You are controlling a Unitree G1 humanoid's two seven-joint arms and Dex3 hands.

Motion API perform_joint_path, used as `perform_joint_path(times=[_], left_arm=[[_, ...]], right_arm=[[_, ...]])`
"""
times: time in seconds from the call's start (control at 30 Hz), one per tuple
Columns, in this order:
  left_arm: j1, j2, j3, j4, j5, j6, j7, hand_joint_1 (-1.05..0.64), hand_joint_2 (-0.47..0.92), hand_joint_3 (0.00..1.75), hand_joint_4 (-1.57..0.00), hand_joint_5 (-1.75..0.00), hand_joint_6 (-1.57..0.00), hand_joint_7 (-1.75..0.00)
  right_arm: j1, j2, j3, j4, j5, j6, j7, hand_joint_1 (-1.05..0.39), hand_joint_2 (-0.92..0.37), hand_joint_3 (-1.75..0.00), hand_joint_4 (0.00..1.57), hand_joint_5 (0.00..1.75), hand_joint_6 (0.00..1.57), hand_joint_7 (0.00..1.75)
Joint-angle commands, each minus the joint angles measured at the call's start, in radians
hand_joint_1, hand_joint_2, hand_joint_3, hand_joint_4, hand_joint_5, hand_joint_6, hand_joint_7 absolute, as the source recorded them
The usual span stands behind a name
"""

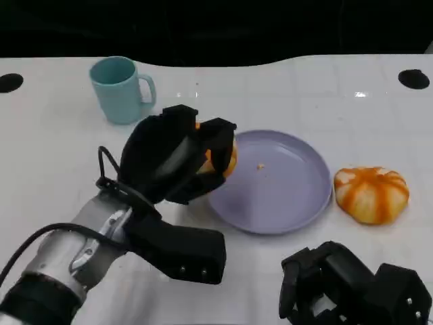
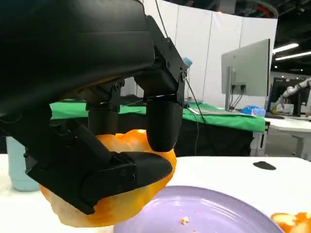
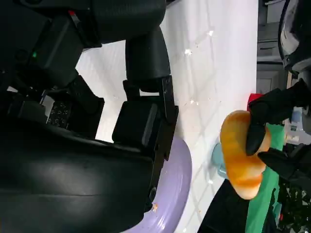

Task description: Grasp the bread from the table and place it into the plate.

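In the head view, the black left hand (image 1: 177,157) sat at centre frame, its fingers (image 1: 218,135) wrapped over a round orange-glazed bread bun (image 1: 226,162) at the left rim of the shallow lilac plate (image 1: 284,203). A second orange-and-white bun (image 1: 371,194) lay on the white table (image 1: 54,169) at the right, just beside the plate. The right hand (image 1: 352,288) rested at lower right with fingers curled in, holding nothing. A teal mug (image 1: 122,88) stood at upper left.

In the left wrist view, the fingers (image 2: 163,121) clamped the bun (image 2: 121,204) from above and below, lifted over the plate's near rim (image 2: 204,208). It looked light and soft, likely to dent, so a broad hold across its sides seemed best.

In the right wrist view, the bun (image 3: 240,155) showed at the right, pinched between dark fingers (image 3: 255,138).
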Motion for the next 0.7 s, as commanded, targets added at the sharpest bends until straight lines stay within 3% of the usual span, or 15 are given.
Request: perform_joint_path(times=[0.03,0.27,0.5,0.7], left_arm=[[-0.065,-0.028,-0.030,0.071,0.021,-0.013,0.046,-0.25,0.37,1.06,-0.87,-1.75,-0.68,-1.75],[-0.137,-0.098,-0.073,0.214,0.028,-0.012,0.081,-0.26,0.36,1.14,-0.89,-1.75,-0.69,-1.75],[-0.197,-0.145,-0.111,0.345,0.034,-0.023,0.142,-0.22,0.37,1.14,-0.91,-1.75,-0.69,-1.75],[-0.244,-0.182,-0.140,0.455,0.028,-0.028,0.172,-0.19,0.34,1.11,-0.91,-1.75,-0.70,-1.75]], right_arm=[[0.012,-0.008,-0.002,-0.015,-0.005,-0.005,-0.009,-1.05,-0.12,-1.35,1.54,1.30,1.57,1.06],[0.012,-0.002,-0.004,-0.022,0.011,0.021,-0.003,-1.05,-0.11,-1.34,1.54,1.30,1.57,1.05],[0.006,-0.004,0.000,-0.005,0.003,-0.007,-0.007,-1.05,-0.14,-1.33,1.54,1.31,1.57,1.04],[0.013,-0.001,0.001,-0.024,0.001,0.017,-0.012,-1.05,-0.14,-1.33,1.54,1.31,1.57,1.04]])
